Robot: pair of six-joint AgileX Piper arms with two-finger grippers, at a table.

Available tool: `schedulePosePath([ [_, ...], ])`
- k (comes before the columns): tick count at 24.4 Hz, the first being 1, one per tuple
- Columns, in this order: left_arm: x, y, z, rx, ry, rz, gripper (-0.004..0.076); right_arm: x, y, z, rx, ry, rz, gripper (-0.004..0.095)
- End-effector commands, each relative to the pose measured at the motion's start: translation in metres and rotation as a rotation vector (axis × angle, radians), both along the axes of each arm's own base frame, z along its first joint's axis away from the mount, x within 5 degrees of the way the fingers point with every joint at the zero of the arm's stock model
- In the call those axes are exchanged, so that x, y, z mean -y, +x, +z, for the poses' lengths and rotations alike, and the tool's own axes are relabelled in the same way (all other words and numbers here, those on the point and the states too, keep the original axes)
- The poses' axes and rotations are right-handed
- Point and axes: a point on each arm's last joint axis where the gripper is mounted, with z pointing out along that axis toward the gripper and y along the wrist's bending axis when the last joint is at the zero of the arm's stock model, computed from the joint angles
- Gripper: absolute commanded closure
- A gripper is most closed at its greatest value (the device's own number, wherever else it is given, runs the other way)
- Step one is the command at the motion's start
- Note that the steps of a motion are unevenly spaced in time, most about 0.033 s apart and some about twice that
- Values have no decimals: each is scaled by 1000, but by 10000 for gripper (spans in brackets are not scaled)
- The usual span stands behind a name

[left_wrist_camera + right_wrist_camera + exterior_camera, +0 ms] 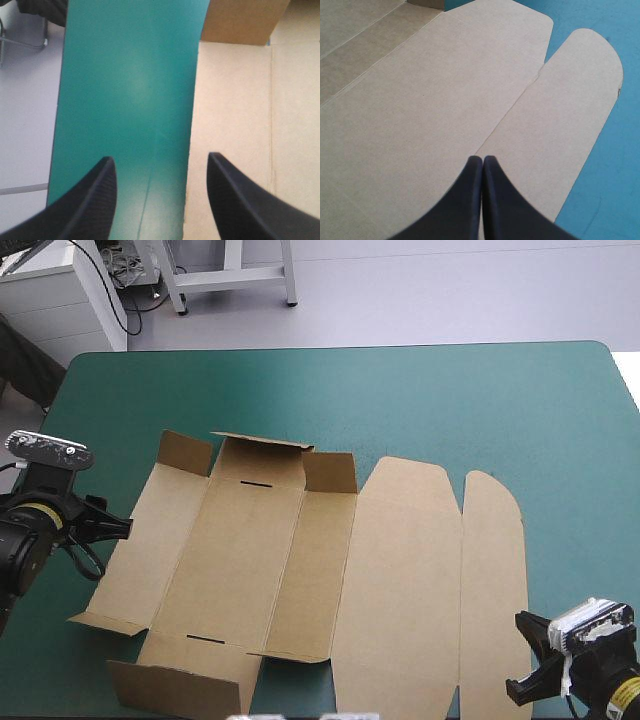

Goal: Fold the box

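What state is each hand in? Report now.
Left hand: open, empty, above the box's left edge.
Right hand: closed, empty, at the box's right flap.

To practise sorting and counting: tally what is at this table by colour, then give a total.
Brown: 1, the box
Black: 2, the left claw and the right claw
Teal-green: 1, the table cover
Total: 4
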Motion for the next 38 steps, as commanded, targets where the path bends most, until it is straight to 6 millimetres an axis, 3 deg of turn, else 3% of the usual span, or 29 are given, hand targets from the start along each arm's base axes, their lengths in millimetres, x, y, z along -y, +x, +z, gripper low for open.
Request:
schedulePosePath([
  [1, -7, 7, 14, 101, -32, 5, 340, -2, 2, 13, 76, 41, 2, 928],
  [5, -34, 18, 4, 38, -11, 132, 379, -2, 2, 13, 76, 41, 2, 928],
  [9, -58, 33, -13, -36, -130, 196, 456, -2, 2, 13, 76, 41, 2, 928],
  [17, -88, 63, -48, -139, -391, 162, 460, -2, 2, 13, 73, 45, 3, 928],
  [23, -98, 86, -86, -308, -456, 151, 460, -2, 2, 13, 71, 48, 6, 928],
  [29, -95, 88, -85, -290, -501, 141, 460, -2, 2, 13, 71, 48, 6, 928],
  [32, -90, 84, -87, -344, -460, 14, 457, -2, 2, 13, 71, 48, 6, 928],
  [34, -89, 80, -91, -411, -394, -103, 414, -2, 2, 13, 71, 48, 6, 928],
  [38, -90, 82, -107, -509, -427, -133, 267, -2, 2, 13, 71, 48, 6, 928],
])
